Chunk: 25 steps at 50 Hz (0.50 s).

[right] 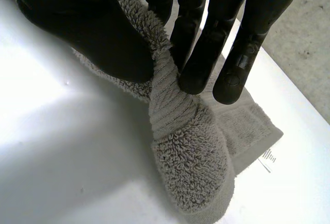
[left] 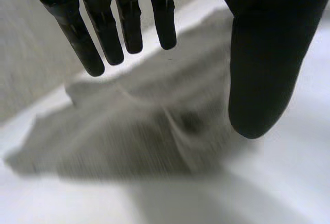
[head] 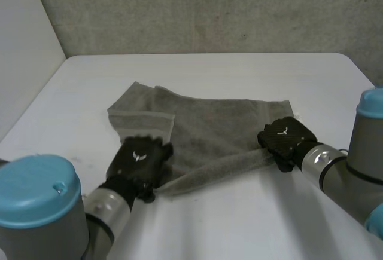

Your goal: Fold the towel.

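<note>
Operator: Head view gives me the grey towel (head: 209, 122) lying in the middle of the white table (head: 239, 72), mostly flat but rumpled. Its far left corner is turned over on itself in a small flap. The near edge is bunched into a raised strip that runs between my two hands.

Desk: Which one has hold of it?

Operator: My right hand (head: 286, 140) does. In the right wrist view the thumb (right: 103, 38) and fingers (right: 198, 54) pinch a ridge of terry at the towel's near right end, and a thick roll of cloth runs out past the fingertips. My left hand (head: 140, 161) sits at the near left end of that strip. In its own wrist view, though, the fingers are straight and spread away from the thumb, with the towel under the palm and nothing clasped. That hand is loose.

Desk: How far along would you call it?

Operator: Early, I judge. No clean fold is laid. The flap looks accidental and the edges are not lined up. Only the right side is gripped.

Desk: And what's left?

Operator: Get a left grip, carry the near edge over to the far edge and lay it flat, then probably fold once more. I cannot tell whether the left fingertips touch the cloth.
</note>
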Each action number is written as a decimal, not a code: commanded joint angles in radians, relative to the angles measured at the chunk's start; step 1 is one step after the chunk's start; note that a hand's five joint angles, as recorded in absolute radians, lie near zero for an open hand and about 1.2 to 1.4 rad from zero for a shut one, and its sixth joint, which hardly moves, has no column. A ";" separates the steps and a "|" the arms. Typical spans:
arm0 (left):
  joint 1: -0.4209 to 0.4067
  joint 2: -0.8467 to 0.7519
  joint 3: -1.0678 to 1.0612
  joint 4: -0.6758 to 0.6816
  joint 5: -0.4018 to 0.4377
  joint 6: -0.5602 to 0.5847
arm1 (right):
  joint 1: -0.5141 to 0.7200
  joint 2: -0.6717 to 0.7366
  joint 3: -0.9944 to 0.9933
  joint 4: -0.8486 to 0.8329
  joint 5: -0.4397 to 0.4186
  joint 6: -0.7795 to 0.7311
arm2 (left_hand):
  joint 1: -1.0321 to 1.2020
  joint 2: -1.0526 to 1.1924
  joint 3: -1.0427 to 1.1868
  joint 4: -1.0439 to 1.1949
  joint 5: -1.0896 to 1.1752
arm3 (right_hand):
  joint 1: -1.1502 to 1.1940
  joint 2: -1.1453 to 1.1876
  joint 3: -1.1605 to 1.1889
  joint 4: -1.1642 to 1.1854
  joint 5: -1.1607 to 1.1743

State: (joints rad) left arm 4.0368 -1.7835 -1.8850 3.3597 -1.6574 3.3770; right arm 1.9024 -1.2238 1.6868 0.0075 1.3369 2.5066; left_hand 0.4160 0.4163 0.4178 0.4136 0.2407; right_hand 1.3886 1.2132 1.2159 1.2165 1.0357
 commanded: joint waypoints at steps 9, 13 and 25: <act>0.171 -0.264 0.417 0.001 0.268 0.475 | -0.020 0.010 0.042 -0.061 -0.013 -0.055 | -0.020 -0.021 -0.022 -0.018 -0.020 | 0.008 0.183 0.180 0.180 0.186; 0.195 -0.385 0.564 -0.037 0.367 0.553 | -0.037 0.015 0.042 -0.061 -0.013 -0.055 | -0.015 -0.015 -0.016 -0.012 -0.014 | 0.008 0.183 0.180 0.180 0.186; 0.215 -0.588 0.776 -0.140 0.561 0.565 | -0.039 0.026 0.042 -0.075 -0.013 -0.057 | 0.044 0.044 0.042 0.046 0.045 | 0.008 0.183 0.180 0.180 0.186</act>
State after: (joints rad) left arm 4.2518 -2.3007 -1.1688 3.2471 -1.1845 3.9489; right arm 1.8636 -1.2023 1.7276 -0.0578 1.3234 2.4498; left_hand 0.3652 0.3634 0.3623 0.3622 0.1865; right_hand 1.3886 1.2132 1.2159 1.2165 1.0358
